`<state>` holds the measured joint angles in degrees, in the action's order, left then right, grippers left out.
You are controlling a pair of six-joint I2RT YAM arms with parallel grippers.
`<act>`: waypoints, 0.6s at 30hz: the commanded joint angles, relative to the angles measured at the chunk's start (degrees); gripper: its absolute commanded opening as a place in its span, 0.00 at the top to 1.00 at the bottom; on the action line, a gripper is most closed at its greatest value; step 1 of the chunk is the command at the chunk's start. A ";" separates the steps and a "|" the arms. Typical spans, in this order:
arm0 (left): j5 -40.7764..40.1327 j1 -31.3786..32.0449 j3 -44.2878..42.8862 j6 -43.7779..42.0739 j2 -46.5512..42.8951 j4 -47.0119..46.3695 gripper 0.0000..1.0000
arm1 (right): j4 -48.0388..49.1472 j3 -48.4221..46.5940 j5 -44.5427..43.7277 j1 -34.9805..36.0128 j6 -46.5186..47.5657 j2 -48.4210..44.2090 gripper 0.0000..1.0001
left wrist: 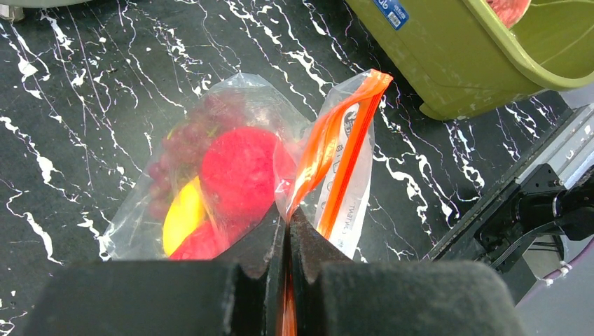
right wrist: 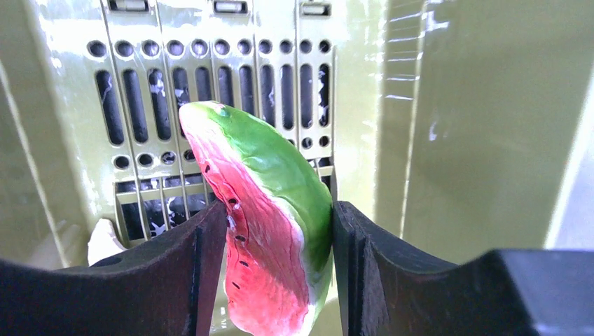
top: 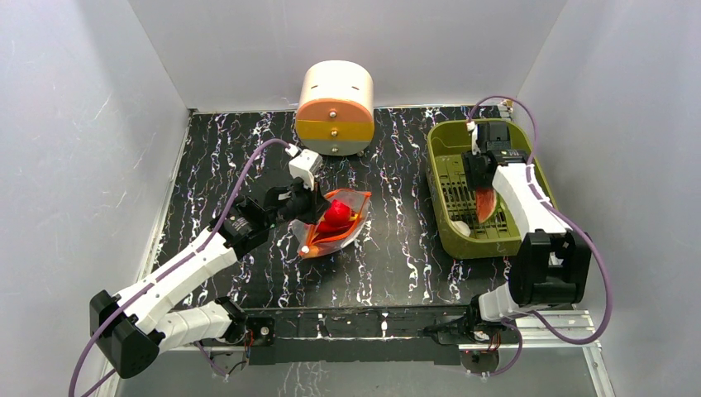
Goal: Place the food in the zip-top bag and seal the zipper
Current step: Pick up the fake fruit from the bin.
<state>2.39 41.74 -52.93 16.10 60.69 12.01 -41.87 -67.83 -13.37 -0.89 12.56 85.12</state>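
Note:
The clear zip-top bag [top: 335, 222] lies mid-table with a red round fruit [left wrist: 238, 171], a yellow piece [left wrist: 183, 213] and dark grapes [left wrist: 185, 140] inside. Its orange-red zipper strip [left wrist: 335, 143] stands up at the mouth. My left gripper [left wrist: 287, 222] is shut on the bag's mouth edge, also seen in the top view [top: 307, 203]. My right gripper [right wrist: 280, 238] is inside the olive-green bin [top: 446, 165], shut on a pinkish watermelon slice [right wrist: 270, 231] with a green rind, which also shows in the top view [top: 485, 201].
A round cream and orange drawer unit [top: 335, 107] stands at the back centre. A small white piece [top: 461, 228] lies in the bin's near corner. Grey walls close the table on three sides. A metal rail [top: 397, 324] runs along the near edge.

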 commanded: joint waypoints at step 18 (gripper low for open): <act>0.97 -0.34 -4.57 7.05 -5.05 0.90 1.00 | -2.89 -18.35 10.67 1.49 -8.60 -7.78 0.89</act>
<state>2.52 41.69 -54.02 20.40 57.98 14.00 -46.50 -82.24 -8.19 -0.75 6.90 80.68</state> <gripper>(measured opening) 0.009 0.502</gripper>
